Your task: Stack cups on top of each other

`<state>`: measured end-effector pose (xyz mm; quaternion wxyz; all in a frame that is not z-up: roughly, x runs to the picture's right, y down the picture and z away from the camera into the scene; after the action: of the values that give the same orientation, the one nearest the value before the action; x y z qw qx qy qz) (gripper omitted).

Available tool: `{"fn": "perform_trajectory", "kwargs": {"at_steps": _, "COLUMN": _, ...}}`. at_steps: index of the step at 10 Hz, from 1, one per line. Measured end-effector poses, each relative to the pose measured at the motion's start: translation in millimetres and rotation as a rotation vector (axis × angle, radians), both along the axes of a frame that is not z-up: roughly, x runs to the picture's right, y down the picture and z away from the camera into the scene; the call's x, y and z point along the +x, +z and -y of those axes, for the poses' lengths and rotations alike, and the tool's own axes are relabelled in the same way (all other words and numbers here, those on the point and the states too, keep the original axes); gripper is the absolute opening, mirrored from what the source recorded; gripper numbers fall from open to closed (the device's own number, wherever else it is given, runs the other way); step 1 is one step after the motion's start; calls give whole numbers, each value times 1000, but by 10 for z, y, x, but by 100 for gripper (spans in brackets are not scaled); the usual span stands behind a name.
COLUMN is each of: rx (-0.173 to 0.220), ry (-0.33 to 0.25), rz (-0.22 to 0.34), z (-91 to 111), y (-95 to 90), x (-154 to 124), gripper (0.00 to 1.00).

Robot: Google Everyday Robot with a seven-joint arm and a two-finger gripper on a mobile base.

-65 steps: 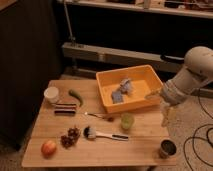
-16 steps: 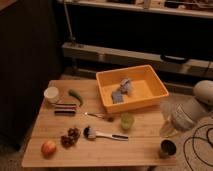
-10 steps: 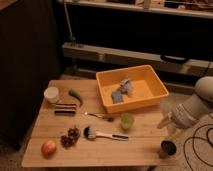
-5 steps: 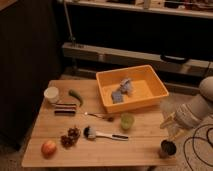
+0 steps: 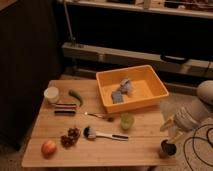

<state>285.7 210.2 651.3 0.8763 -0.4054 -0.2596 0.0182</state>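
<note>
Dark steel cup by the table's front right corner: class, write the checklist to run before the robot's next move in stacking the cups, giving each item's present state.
1. Shiny dark steel cup upright, mouth up: ok.
2. Steel cup well away from the wooden table's edge: not ok, it stands at the corner.
3. Hand over the steel cup: ok, it hovers just above it.
4. Steel cup gripped: not yet.
5. Pale green plastic cup upright, in front of the yellow plastic bin: ok.
</note>
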Motion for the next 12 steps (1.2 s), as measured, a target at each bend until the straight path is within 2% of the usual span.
{"fn": "perform_trajectory", "kwargs": {"at_steps": 4, "rx": -33, "ry": -1, "rz": -11, "z": -121, "y": 125, "x": 31, "gripper": 48}}
{"fn": "perform_trajectory", "kwargs": {"at_steps": 12, "rx": -68, "ry": 17, "rz": -29, "z": -266, "y": 313, "x": 139, "gripper": 48}}
